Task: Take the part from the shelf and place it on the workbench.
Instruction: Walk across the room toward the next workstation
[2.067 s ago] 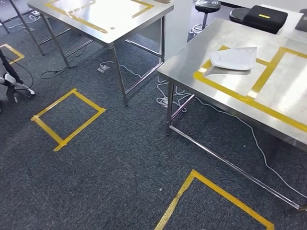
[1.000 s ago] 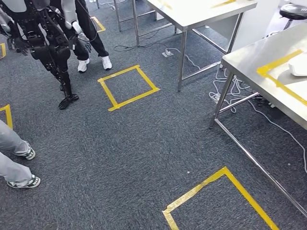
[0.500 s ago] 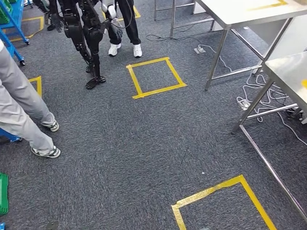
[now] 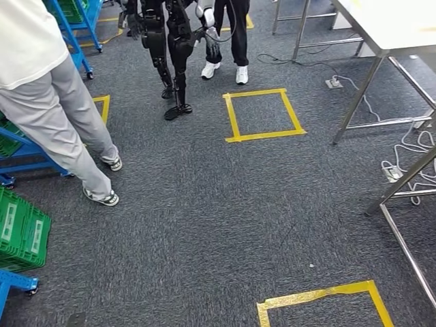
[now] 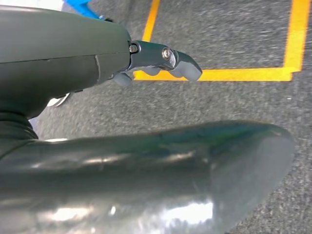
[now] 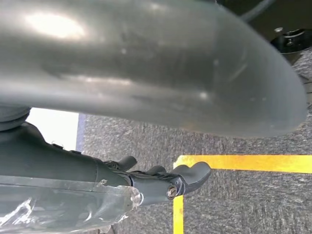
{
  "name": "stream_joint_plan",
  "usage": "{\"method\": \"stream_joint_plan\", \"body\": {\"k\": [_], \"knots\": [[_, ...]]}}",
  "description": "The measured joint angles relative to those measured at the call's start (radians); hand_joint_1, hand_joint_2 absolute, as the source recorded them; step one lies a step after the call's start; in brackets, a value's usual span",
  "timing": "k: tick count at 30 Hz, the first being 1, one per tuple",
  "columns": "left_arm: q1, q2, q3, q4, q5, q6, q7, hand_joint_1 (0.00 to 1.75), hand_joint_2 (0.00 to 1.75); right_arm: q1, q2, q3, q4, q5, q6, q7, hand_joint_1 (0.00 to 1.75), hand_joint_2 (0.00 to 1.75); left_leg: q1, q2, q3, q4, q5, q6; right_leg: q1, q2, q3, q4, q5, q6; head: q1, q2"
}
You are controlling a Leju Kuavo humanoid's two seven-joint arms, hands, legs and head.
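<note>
Head view: grey carpet (image 4: pixel 206 225) with a yellow tape square (image 4: pixel 321 306) at the near edge, right of centre. Green crates (image 4: pixel 20 235) sit near left, stacked beside a blue cart (image 4: pixel 13 283). A person (image 4: pixel 49 88) in a white top and grey trousers stands left, feet apart, just beside the crates. A steel bench (image 4: pixel 396 41) takes the right side, legs on the carpet, white cables (image 4: pixel 406 160) trailing under it. A second tape square (image 4: pixel 262 116) lies mid-floor, well apart from the near one. Farther off, a black humanoid (image 4: pixel 172 48) stands left of that square, with a person in dark trousers and white shoes (image 4: pixel 226 41) just behind it. A blue rack (image 4: pixel 77 20) holding a green crate stands far left. I can't make out the part or any shelf.

Left wrist view: left hand (image 5: pixel 147 112) hangs over the carpet and a tape corner (image 5: pixel 221 73), fingers (image 5: pixel 176 61) apart from the thumb, nothing in the grip.

Right wrist view: right hand (image 6: pixel 147 122) likewise over carpet and tape (image 6: pixel 243 163), fingers (image 6: pixel 191 175) loose and spread from the thumb, holding nothing.
</note>
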Motion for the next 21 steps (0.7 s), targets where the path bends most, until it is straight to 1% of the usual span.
{"method": "stream_joint_plan", "body": {"k": [1, 2, 3, 4, 5, 6, 7, 8, 9, 10, 11, 12, 13, 14, 15, 16, 17, 18, 19, 20, 21], "knots": [[-0.001, 0.000, 0.000, 0.000, -0.002, 0.000, -0.001, 0.00, 0.00, 0.001, 0.000, -0.001, 0.000, 0.000, 0.000, -0.001, 0.00, 0.00, -0.001, 0.025, -0.020, 0.038, -0.021, -0.004, -0.001, -0.013, 0.003, -0.003, 0.000, -0.005, -0.003, 0.000], [-0.003, -0.001, 0.000, 0.000, -0.003, 0.000, -0.002, 0.00, 0.00, 0.001, 0.000, -0.003, 0.000, 0.000, 0.001, -0.001, 0.00, 0.00, -0.002, 0.055, -0.052, 0.096, -0.049, -0.007, 0.000, -0.026, 0.006, -0.004, -0.002, -0.009, -0.006, 0.000], [-0.004, -0.001, 0.000, 0.000, -0.004, 0.000, -0.003, 0.00, 0.00, 0.002, -0.001, -0.004, 0.000, -0.001, 0.001, -0.002, 0.00, 0.00, -0.002, 0.075, -0.091, 0.165, -0.078, -0.011, 0.001, -0.040, 0.008, -0.004, -0.006, -0.012, -0.009, 0.000], [-0.005, -0.002, -0.001, 0.000, -0.004, 0.000, -0.004, 0.00, 0.00, 0.003, -0.001, -0.006, 0.000, -0.001, 0.001, -0.002, 0.00, 0.00, -0.001, 0.084, -0.128, 0.225, -0.096, -0.013, 0.003, -0.055, 0.010, -0.004, -0.010, -0.013, -0.009, 0.000], [-0.004, -0.002, -0.001, 0.000, -0.005, 0.000, -0.005, 0.00, 0.00, 0.003, -0.002, -0.006, 0.000, -0.001, 0.001, -0.002, 0.00, 0.00, 0.000, 0.089, -0.152, 0.259, -0.096, -0.014, 0.003, -0.069, 0.014, -0.004, -0.015, -0.012, -0.009, 0.000], [-0.002, -0.002, 0.000, 0.000, -0.006, 0.000, -0.007, 0.00, 0.00, 0.004, -0.002, -0.007, 0.000, -0.001, 0.001, -0.002, 0.00, 0.00, 0.000, 0.091, -0.156, 0.256, -0.076, -0.014, 0.004, -0.082, 0.020, -0.004, -0.021, -0.011, -0.009, 0.000], [-0.001, -0.001, 0.000, 0.000, -0.007, 0.000, -0.008, 0.00, 0.00, 0.004, -0.002, -0.008, 0.000, -0.002, 0.001, -0.002, 0.00, 0.00, 0.000, 0.097, -0.139, 0.217, -0.040, -0.012, 0.003, -0.095, 0.029, -0.004, -0.028, -0.009, -0.010, 0.000], [0.000, -0.001, 0.000, 0.000, -0.007, 0.001, -0.009, 0.00, 0.00, 0.003, -0.002, -0.009, 0.000, -0.002, 0.001, -0.002, 0.00, 0.00, -0.001, 0.115, -0.108, 0.154, 0.001, -0.010, 0.004, -0.108, 0.037, -0.004, -0.036, -0.006, -0.009, 0.000], [0.000, -0.002, 0.000, 0.000, -0.008, 0.001, -0.010, 0.00, 0.00, 0.003, -0.003, -0.009, 0.000, -0.002, 0.002, -0.002, 0.00, 0.00, -0.005, 0.139, -0.075, 0.090, 0.027, -0.009, 0.006, -0.120, 0.045, -0.004, -0.046, -0.002, -0.010, 0.000], [-0.002, -0.002, 0.000, 0.000, -0.008, 0.001, -0.011, 0.00, 0.00, 0.003, -0.003, -0.010, 0.000, -0.002, 0.002, -0.002, 0.00, 0.00, -0.007, 0.158, -0.050, 0.041, 0.040, -0.004, 0.009, -0.130, 0.052, -0.004, -0.056, 0.003, -0.010, 0.000], [-0.004, -0.003, -0.001, 0.000, -0.008, 0.001, -0.012, 0.00, 0.00, 0.002, -0.003, -0.010, 0.000, -0.002, 0.002, -0.002, 0.00, 0.00, -0.011, 0.170, -0.035, 0.013, 0.039, 0.002, 0.013, -0.140, 0.059, -0.007, -0.066, 0.008, -0.009, 0.000], [-0.004, -0.004, -0.001, 0.000, -0.008, 0.001, -0.013, 0.00, 0.00, 0.001, -0.003, -0.011, 0.000, -0.002, 0.002, -0.003, 0.00, 0.00, -0.013, 0.166, -0.032, 0.004, 0.029, 0.008, 0.015, -0.148, 0.069, -0.007, -0.070, 0.014, -0.008, 0.000], [-0.004, -0.004, -0.001, 0.000, -0.008, 0.001, -0.013, 0.00, 0.00, 0.000, -0.004, -0.012, 0.000, -0.002, 0.002, -0.003, 0.00, 0.00, -0.011, 0.152, -0.029, 0.001, 0.025, 0.018, 0.014, -0.154, 0.078, -0.008, -0.073, 0.019, -0.006, 0.000], [-0.001, -0.004, -0.001, 0.000, -0.008, 0.002, -0.014, 0.00, 0.00, -0.001, -0.004, -0.012, 0.000, -0.002, 0.002, -0.003, 0.00, 0.00, -0.010, 0.140, -0.024, -0.001, 0.021, 0.024, 0.012, -0.147, 0.085, -0.003, -0.075, 0.024, -0.003, 0.000], [0.001, -0.003, 0.000, 0.000, -0.008, 0.002, -0.014, 0.00, 0.00, -0.002, -0.004, -0.012, -0.001, -0.002, 0.002, -0.003, 0.00, 0.00, -0.008, 0.129, -0.016, -0.003, 0.016, 0.032, 0.009, -0.128, 0.081, 0.019, -0.081, 0.030, -0.003, 0.000], [0.001, -0.002, 0.000, 0.000, -0.008, 0.003, -0.014, 0.00, 0.00, -0.002, -0.004, -0.012, -0.001, -0.002, 0.002, -0.004, 0.00, 0.00, -0.007, 0.118, -0.007, -0.003, 0.012, 0.039, 0.006, -0.103, 0.060, 0.060, -0.096, 0.034, -0.001, 0.000], [0.000, -0.002, -0.001, 0.000, -0.008, 0.004, -0.014, 0.00, 0.00, -0.002, -0.004, -0.012, -0.001, -0.002, 0.002, -0.004, 0.00, 0.00, -0.006, 0.107, 0.000, -0.004, 0.006, 0.045, 0.004, -0.076, 0.023, 0.122, -0.118, 0.036, 0.001, 0.000], [-0.001, -0.002, -0.001, 0.000, -0.008, 0.004, -0.015, 0.00, 0.00, -0.001, -0.004, -0.012, -0.001, -0.002, 0.002, -0.004, 0.00, 0.00, -0.006, 0.095, 0.007, -0.004, 0.000, 0.049, 0.003, -0.060, -0.025, 0.197, -0.144, 0.038, 0.003, 0.000], [-0.002, -0.002, -0.001, 0.000, -0.008, 0.004, -0.015, 0.00, 0.00, 0.001, -0.004, -0.012, -0.001, -0.002, 0.002, -0.004, 0.00, 0.00, -0.006, 0.081, 0.015, -0.004, -0.008, 0.051, 0.003, -0.053, -0.075, 0.263, -0.169, 0.039, 0.006, 0.000], [0.000, -0.002, -0.001, 0.000, -0.009, 0.005, -0.016, 0.00, 0.00, 0.003, -0.004, -0.013, -0.001, -0.002, 0.002, -0.004, 0.00, 0.00, -0.006, 0.066, 0.025, -0.004, -0.017, 0.051, 0.003, -0.051, -0.115, 0.301, -0.182, 0.039, 0.007, 0.000], [0.001, -0.002, -0.001, 0.000, -0.010, 0.006, -0.017, 0.00, 0.00, 0.004, -0.004, -0.013, -0.001, -0.002, 0.002, -0.003, 0.00, 0.00, -0.006, 0.051, 0.038, -0.004, -0.027, 0.050, 0.003, -0.049, -0.139, 0.304, -0.179, 0.038, 0.009, 0.000]]}}
